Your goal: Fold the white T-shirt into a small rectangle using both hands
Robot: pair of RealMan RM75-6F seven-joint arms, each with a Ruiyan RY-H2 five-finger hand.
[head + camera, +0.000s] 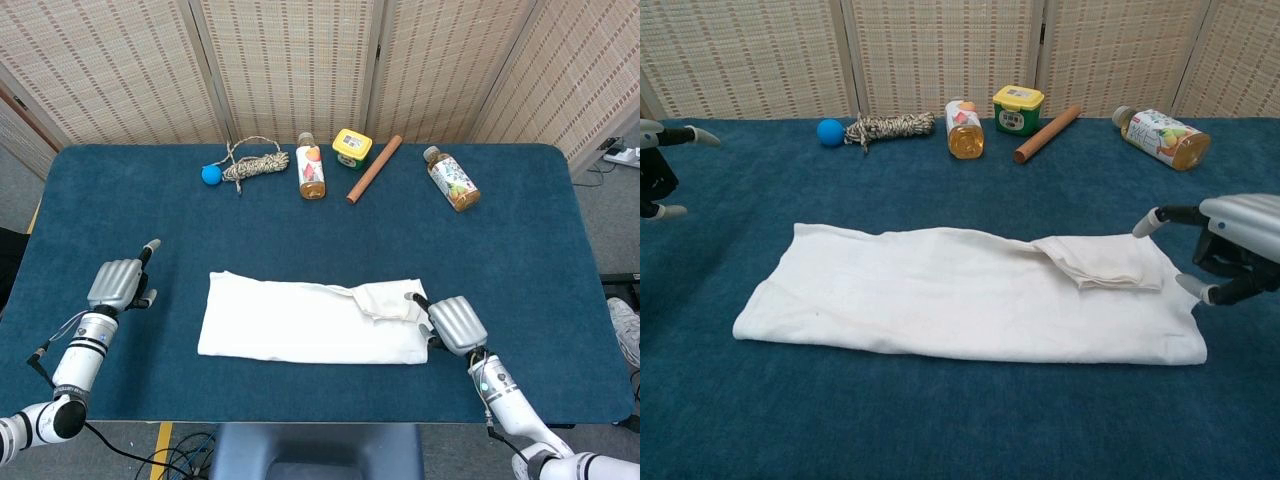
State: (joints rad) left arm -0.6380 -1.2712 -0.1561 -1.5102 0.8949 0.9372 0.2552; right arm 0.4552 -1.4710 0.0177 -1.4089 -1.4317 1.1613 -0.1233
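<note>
**Item: white T-shirt**. Lies flat near the front middle of the blue tabletop, already reduced to a long band running left to right. A small flap is turned in over its right end, with a few soft ridges around it.

**Handling, as you should judge it:** light, limp cotton with no stiffness. It will sag and drag rather than hold a line, and it will likely cling a little to the napped blue cover. Nothing fragile. Expect any layer you lift to pull the layers under it out of square.

**Where to take hold:** pinch at the corners of a short end, catching all layers together, not the mid-edge. The right end is the nearer candidate for you. Carry it over toward the left end to halve the band.

**Right robot hand**: just off the right end of the shirt, raised clear of the cloth, fingers apart, holding nothing.

**Left robot hand**: well apart from the shirt's left edge, out over bare blue cover, empty, one finger extended and the rest loosely parted.

**Other stock, back row:** blue ball, rope bundle, two bottles, yellow-lidded jar, wooden rod. All well apart from your working area.
</note>
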